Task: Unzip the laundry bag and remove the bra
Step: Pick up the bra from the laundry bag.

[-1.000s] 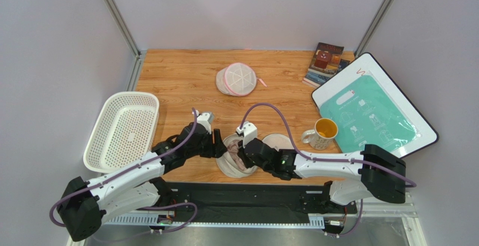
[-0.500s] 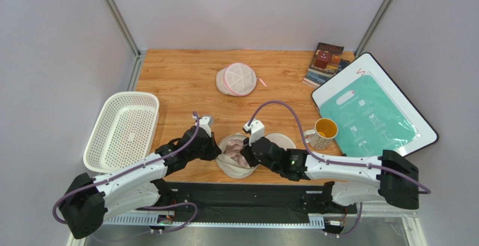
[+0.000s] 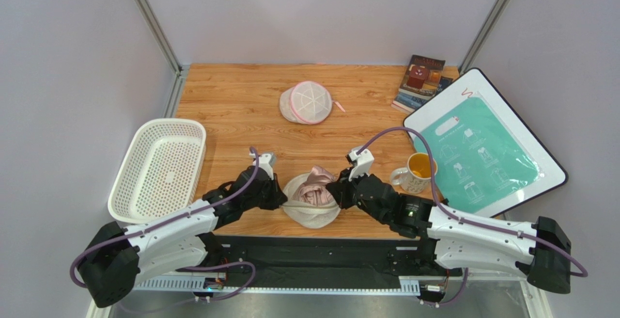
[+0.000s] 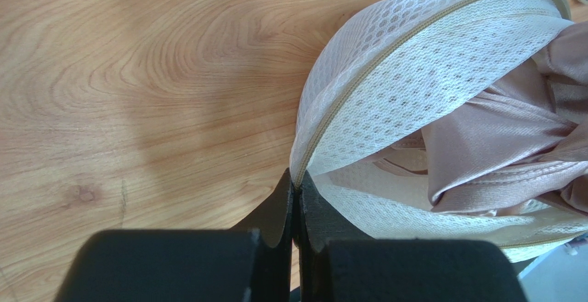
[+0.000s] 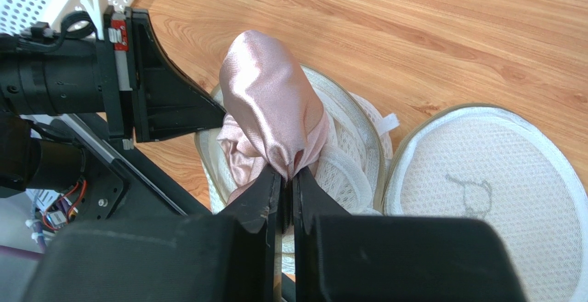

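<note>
Inspector: Wooden table, grey-walled cell. From above, the laundry bag lay unzipped at the near edge. The left gripper and right gripper met it from either side, forearms low and outstretched. The bra stood bunched out of it.
Assessor: Left wrist?
Inspector: Jaws pinched together on the bag's zip rim. Mesh judged light, floppy; it needed that anchor.
Assessor: Right wrist?
Inspector: Jaws clamped on a satin fold of the bra. Fabric judged soft, slippery; best gripped deep on a gathered fold
</note>
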You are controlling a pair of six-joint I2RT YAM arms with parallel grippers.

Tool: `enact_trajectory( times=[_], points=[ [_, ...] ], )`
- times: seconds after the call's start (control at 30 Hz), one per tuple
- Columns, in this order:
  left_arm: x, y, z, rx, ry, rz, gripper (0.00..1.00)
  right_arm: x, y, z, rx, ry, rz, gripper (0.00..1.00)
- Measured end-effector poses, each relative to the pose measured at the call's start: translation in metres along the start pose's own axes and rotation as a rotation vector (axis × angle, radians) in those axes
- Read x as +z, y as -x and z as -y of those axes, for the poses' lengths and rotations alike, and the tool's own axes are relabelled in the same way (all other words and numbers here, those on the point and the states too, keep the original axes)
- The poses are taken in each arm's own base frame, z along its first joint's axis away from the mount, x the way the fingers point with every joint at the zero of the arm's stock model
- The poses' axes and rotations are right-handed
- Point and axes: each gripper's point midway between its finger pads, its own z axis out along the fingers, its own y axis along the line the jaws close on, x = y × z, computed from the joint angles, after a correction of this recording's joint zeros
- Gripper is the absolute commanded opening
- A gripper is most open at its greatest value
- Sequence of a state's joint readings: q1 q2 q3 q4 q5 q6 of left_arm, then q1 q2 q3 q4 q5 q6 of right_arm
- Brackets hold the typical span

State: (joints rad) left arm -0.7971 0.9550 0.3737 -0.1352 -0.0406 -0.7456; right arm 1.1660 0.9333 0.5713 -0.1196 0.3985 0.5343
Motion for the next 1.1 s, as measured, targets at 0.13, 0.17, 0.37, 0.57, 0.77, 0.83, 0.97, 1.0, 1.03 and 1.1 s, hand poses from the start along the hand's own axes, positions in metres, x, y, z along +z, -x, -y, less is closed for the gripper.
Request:
enact_trajectory(
  times=[0.13,0.17,0.37,0.57,0.77,0.83,0.97,1.0,1.03,1.1],
  points=[
    [0.002,-0.003,0.003,0.007,-0.012,-0.016,0.00,0.000,0.001,0.000,0.021,0.004,0.010,0.00],
    [0.002,-0.004,0.004,0.013,-0.012,-0.022,0.00,0.002,0.000,-0.001,0.022,0.005,0.009,0.00],
    [0.006,-0.001,0.020,0.072,-0.018,-0.047,0.00,0.025,-0.006,-0.009,0.012,-0.012,-0.024,0.00],
    [0.008,-0.002,0.022,0.093,-0.011,-0.048,0.00,0.036,0.023,-0.026,0.040,0.004,0.027,0.00],
    [0.009,-0.003,0.021,0.092,-0.010,-0.047,0.00,0.034,0.078,-0.043,0.082,0.036,0.135,0.00],
    [0.009,-0.004,0.020,0.092,-0.008,-0.049,0.09,0.031,0.092,-0.049,0.078,0.049,0.162,0.00],
    [0.005,-0.002,0.021,0.099,-0.016,-0.040,0.52,0.023,0.111,-0.054,0.066,0.059,0.194,0.00],
    [0.003,0.000,0.022,0.105,-0.022,-0.032,0.58,0.020,0.115,-0.054,0.062,0.059,0.201,0.00],
    [0.000,0.002,0.023,0.104,-0.027,-0.023,0.65,0.017,0.118,-0.053,0.059,0.059,0.207,0.00],
    [-0.008,0.009,0.026,0.120,-0.035,-0.001,0.83,0.010,0.126,-0.051,0.052,0.056,0.220,0.00]
  ],
)
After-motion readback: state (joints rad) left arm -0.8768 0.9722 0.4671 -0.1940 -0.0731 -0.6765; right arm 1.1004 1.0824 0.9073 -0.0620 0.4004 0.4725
